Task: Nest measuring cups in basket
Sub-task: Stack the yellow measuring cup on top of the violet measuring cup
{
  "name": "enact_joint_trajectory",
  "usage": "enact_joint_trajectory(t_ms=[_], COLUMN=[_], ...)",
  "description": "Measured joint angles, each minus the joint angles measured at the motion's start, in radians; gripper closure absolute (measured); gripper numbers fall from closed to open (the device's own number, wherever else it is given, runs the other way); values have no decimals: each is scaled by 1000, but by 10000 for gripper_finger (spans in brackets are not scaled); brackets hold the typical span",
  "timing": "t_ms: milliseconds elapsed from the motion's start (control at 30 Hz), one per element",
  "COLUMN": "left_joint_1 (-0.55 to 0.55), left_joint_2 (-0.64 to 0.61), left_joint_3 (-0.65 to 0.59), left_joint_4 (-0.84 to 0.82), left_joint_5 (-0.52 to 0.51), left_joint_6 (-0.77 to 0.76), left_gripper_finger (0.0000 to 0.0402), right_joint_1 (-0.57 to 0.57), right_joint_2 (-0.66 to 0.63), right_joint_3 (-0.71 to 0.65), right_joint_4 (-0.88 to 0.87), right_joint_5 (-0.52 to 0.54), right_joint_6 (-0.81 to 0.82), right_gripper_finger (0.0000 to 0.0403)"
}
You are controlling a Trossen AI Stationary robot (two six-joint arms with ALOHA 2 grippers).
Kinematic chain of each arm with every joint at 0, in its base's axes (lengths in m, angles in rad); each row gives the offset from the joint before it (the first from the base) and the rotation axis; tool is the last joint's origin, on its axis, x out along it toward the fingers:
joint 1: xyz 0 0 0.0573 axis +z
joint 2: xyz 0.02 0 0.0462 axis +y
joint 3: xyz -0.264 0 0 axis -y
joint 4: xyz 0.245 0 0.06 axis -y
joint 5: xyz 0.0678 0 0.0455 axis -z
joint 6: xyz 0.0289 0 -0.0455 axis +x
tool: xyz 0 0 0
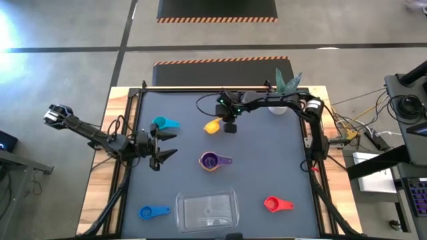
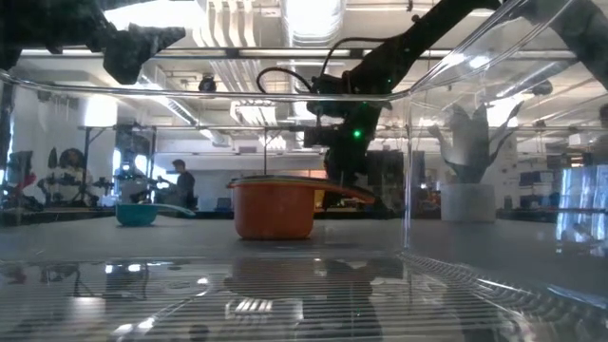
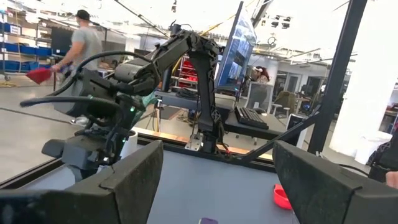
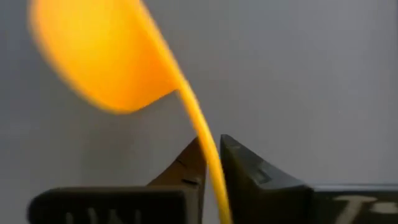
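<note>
The yellow measuring cup (image 1: pixel 213 126) is at the far middle of the grey table, with my right gripper (image 1: pixel 229 125) shut on it. Near the left side a teal cup (image 1: pixel 165 124) rests on the table. My left gripper (image 1: pixel 167 145) hovers open just near of it, touching nothing. A purple cup sits nested in an orange one (image 1: pixel 212 161) at the table's middle. A blue cup (image 1: pixel 152 212) and a red cup (image 1: pixel 277 204) lie to either side of the clear basket (image 1: pixel 207 210) at the near edge. My right gripper pinches the yellow cup's thin flat handle (image 4: pixel 208 149) between its two fingers (image 4: pixel 249 174). The fingers slant down from the far right side. The round bowl (image 4: pixel 99 56) sticks out beyond the fingertips and is tilted. Whether it still touches the table I cannot tell.
A white pot with a green plant (image 1: pixel 287 87) stands at the far right corner, beside my right arm. In the low view the basket's clear wall (image 2: pixel 408 142) frames the table, with the orange cup (image 2: pixel 274 207) and the teal cup (image 2: pixel 138 214) beyond. A person walks in the room behind.
</note>
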Motion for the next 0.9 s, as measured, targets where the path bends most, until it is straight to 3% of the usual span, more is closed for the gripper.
enact_joint_trajectory(t_ms=[100, 467, 700, 900], left_joint_1=[0, 0, 0, 0], left_joint_2=[1, 2, 2, 2], left_joint_3=[0, 0, 0, 0], left_joint_4=[0, 1, 3, 3], left_joint_5=[0, -2, -2, -1], left_joint_6=[0, 0, -8, -23], left_gripper_finger=[117, 117, 117, 117], right_joint_1=[14, 139, 334, 520], right_joint_2=[-10, -116, -221, -321], right_joint_3=[0, -3, -43, -195], right_joint_4=[-9, -10, 39, 223], right_joint_5=[5, 171, 352, 566], right_joint_6=[-3, -12, -15, -49], right_gripper_finger=[392, 395, 395, 395])
